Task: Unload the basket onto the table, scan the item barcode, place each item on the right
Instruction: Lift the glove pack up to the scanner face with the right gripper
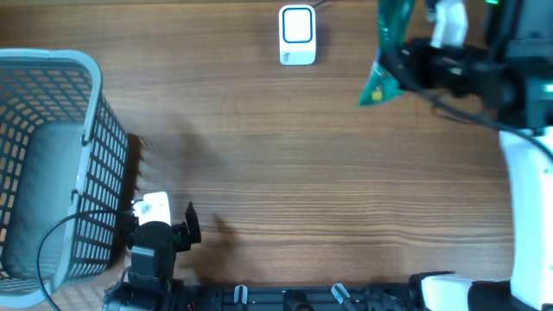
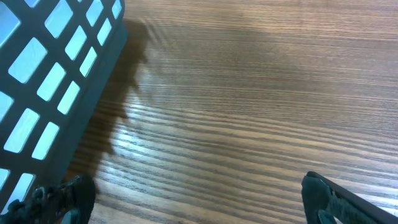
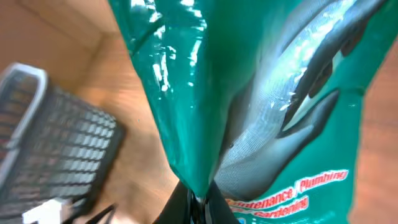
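Overhead: packet held aloft, scanner off at nine o'clock

Overhead view puts the right gripper (image 1: pixel 396 65) at the table's one o'clock corner, fingers pinched together on the green packet (image 1: pixel 378 86). The right wrist view confirms it: the fingertips meet on a gathered fold of the film at the bottom of the frame, and the packet fills most of the view.

- Packet's long axis runs roughly twelve-to-six in the overhead view, leaning a little. It hangs above the wood, not resting on it.
- Scanner (image 1: pixel 296 34) sits at about nine o'clock from the packet, near but apart. The next move probably turns on this short sideways carry.
- Right arm is much the nearer. Left gripper (image 2: pixel 196 202) is down at seven o'clock beside the basket (image 1: pixel 52 59), fingers spread wide, holding nothing.

Materials:
- Packet: glossy green plastic film, crinkled, catching glare, with a grey printed figure and pale lettering. No barcode shows in any view, so which face must turn to the scanner cannot be told.
- Scanner: small white rounded block with a blue-edged window.
- Basket: grey plastic lattice.
- Table (image 1: pixel 302 173): wood grain, matte.
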`<state>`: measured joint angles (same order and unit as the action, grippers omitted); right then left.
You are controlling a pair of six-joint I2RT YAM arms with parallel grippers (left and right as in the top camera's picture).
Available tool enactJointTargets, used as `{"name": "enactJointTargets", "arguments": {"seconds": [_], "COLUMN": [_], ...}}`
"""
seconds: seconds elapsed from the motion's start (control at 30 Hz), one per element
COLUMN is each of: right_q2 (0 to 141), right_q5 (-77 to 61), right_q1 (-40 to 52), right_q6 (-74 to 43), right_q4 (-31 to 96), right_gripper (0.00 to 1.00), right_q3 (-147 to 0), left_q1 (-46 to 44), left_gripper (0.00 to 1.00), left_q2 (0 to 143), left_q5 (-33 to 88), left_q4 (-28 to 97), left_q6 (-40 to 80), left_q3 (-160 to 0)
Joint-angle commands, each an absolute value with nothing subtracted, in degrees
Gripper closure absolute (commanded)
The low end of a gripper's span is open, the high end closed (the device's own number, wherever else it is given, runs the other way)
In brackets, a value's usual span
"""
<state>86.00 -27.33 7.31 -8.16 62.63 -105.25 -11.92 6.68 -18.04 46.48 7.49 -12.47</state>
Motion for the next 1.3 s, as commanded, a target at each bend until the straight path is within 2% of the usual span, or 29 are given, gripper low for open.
{"name": "enactJointTargets", "arguments": {"seconds": [0.0,0.13,0.4,0.6,0.8,1.27], "right_q2": [91.7,102.0,117.9,123.4,128.9,130.8], "right_q5": [-5.4,-2.3,-2.8,-2.8,-2.9,0.0], "right_q1": [15.5,20.4,23.3,24.6,24.6,24.5], "right_q6": [-8.9,-7.2,0.2,0.4,-2.0,-4.7], "right_q4": [55.8,41.1,18.2,9.0,4.7,6.3], "right_gripper": [0.96,0.96,0.96,0.96,0.96,0.96], "right_q3": [-105.3,-105.3,-105.3,-105.3,-105.3,-105.3], "left_q1": [-11.6,-11.6,-11.6,-11.6,-11.6,-11.6], "left_gripper": [0.0,0.0,0.0,0.0,0.0,0.0], "left_q2": [6.4,6.4,6.4,6.4,6.4,6.4], "left_q5": [-17.6,-17.6,-17.6,-17.6,-17.6,-17.6], "left_q4": [46.5,46.5,46.5,46.5,46.5,46.5], "left_q6": [6.4,6.4,6.4,6.4,6.4,6.4], "left_q3": [-12.0,-12.0,-12.0,-12.0,-12.0,-12.0]}}
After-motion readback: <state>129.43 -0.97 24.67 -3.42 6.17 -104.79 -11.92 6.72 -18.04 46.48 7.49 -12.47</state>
